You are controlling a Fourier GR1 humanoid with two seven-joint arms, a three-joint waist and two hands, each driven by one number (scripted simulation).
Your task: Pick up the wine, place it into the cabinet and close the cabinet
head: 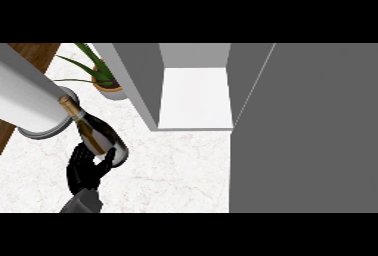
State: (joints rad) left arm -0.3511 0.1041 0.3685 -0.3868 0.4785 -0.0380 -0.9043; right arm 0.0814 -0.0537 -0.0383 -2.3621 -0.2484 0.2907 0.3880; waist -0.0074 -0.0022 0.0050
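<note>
Item: wine bottle (97, 134), pick-up step in hand.
Left hand (87, 169) is curling round the bottle's base, left of the open cabinet (193, 95); next, judging: carrying it rightward onto the cabinet shelf. Right hand is not showing.

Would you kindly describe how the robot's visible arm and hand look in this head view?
Only one arm shows, at the lower left: a plain grey, boxy forearm ending in a glossy black hand with slender, segmented fingers and a thumb. No cables, markings or sleeves are visible. The other hand is out of view.
</note>
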